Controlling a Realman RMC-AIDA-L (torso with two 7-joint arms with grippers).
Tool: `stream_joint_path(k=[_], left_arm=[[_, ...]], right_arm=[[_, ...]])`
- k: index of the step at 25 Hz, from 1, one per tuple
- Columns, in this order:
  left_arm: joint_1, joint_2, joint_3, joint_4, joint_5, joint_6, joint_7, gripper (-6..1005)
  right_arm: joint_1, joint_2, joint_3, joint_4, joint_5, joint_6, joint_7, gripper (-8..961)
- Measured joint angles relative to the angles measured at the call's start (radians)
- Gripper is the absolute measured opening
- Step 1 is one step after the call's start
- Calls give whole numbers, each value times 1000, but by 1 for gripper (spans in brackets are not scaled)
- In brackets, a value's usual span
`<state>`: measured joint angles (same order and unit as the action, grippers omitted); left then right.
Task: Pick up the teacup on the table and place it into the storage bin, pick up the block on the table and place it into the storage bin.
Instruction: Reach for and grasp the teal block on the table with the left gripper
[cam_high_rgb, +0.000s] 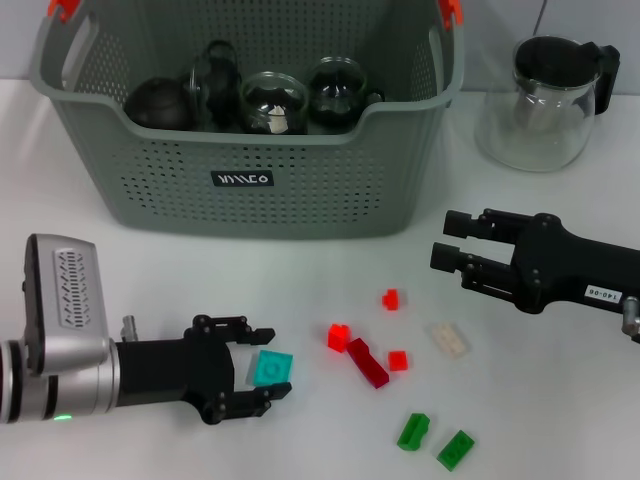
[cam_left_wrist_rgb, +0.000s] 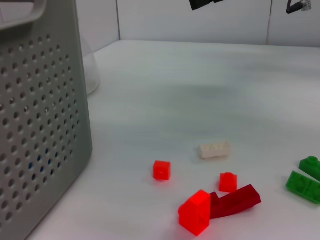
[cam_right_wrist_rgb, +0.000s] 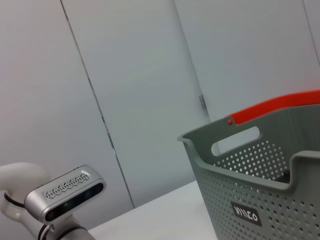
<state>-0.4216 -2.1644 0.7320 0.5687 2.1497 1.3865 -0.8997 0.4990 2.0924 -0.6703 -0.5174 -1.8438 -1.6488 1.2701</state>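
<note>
**Left end effector straddling a teal block**

Head view: at lower left, the left end effector (cam_high_rgb: 255, 372) is sitting on the bench (cam_high_rgb: 300, 280), fingers apart around the teal block (cam_high_rgb: 270, 368). The right end effector (cam_high_rgb: 447, 242) is hovering at right, fingers apart, holding nothing. The storage bin (cam_high_rgb: 250, 180) is filling the upper left, holding dark and glass teacups (cam_high_rgb: 272, 102).

Left wrist view: red blocks (cam_left_wrist_rgb: 161, 170) are lying beside the bin wall.

Right wrist view: the bin is showing at lower right.

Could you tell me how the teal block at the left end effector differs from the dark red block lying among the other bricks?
The teal block is square and flat; the dark red block is long and narrow. The teal block sits between the fingers of the open left end effector, while the dark red block lies free, next to a bright red block. Both rest on the white table, outside the storage bin.
</note>
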Motion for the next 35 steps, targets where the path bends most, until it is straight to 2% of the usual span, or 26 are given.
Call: stream_joint_path(k=[35], left_arm=[[11,-2,-6,2,25,-14,-13,641]], right_arm=[[2,-2,1,0,0,1,0,552]])
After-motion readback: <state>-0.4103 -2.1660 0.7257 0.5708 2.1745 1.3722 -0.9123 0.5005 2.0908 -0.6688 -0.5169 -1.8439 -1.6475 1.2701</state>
